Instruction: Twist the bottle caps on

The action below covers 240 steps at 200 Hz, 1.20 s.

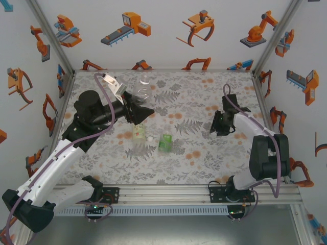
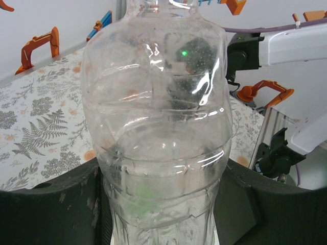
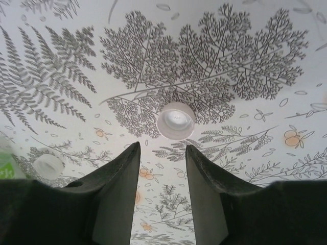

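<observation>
1. The right fingers [image 3: 115,199] stand a little apart with nothing between them, tips aimed down at the worktop [image 3: 245,61].
2. The white cap [image 3: 176,120] lies on the worktop just beyond those tips, almost in line with the gap and not touching either finger. It is round, so it has no long axis to line up with. It looks to lie open side up, though that is not certain.
3. The gap looks hardly wider than the cap, so I judge the fingers would need to spread a little before closing on it.
4. The left fingers [image 2: 51,209] are clamped on the lower body of the unlabelled bottle [image 2: 158,143], 1 finger on each side. The bottle's long axis runs away from the fingers, neck at the far end. It looks empty. Whether its base touches the worktop, I cannot tell.
5. Seen from above, the 2 arms are well apart. The right arm is the one at the white cap, and the left is busy with the bottle.
6. The yellow-labelled bottle [image 1: 138,132] and green-labelled bottle [image 1: 165,143] sit near each other mid-worktop, with a second white cap [image 1: 150,138] between them. Their contents cannot be made out.
</observation>
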Tool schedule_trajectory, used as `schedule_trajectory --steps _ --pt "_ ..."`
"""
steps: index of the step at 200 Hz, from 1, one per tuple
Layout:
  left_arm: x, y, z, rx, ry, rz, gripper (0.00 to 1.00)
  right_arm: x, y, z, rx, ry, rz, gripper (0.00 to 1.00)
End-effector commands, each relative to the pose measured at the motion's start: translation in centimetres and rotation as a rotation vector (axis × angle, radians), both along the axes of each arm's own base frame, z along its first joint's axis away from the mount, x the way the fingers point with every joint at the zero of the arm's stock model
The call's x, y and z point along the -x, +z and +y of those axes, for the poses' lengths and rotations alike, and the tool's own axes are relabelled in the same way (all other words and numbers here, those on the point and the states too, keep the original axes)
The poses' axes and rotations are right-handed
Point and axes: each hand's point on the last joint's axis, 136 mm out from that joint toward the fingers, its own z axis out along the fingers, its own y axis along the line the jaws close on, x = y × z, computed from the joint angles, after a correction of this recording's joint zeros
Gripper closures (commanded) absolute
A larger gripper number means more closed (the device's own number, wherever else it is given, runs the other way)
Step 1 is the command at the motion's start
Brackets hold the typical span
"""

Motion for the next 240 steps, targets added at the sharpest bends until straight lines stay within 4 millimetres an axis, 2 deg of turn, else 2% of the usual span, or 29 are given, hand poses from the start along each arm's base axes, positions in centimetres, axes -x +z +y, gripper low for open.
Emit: schedule_trajectory --steps 1,74,170,199,240 --pt "0.4 1.6 0.3 0.025 0.001 -0.037 1.0 -0.3 -0.6 -0.3 0.034 0.013 0.034 0.58" --pt "0.6 1.6 0.8 0.022 0.017 -0.04 1.0 -1.1 -1.6 -0.6 0.061 0.023 0.053 0.57" --pt "0.5 1.4 0.8 0.017 0.023 -0.039 1.0 -0.4 -3.1 -0.4 0.05 0.022 0.08 0.57" --pt "0.5 1.4 0.9 0.018 0.025 -0.04 1.0 -0.6 -2.4 -0.5 0.053 0.022 0.066 0.57" --pt "0.5 1.3 0.9 0.019 0.025 -0.04 1.0 -1.1 -0.4 -0.5 0.051 0.02 0.025 0.57"
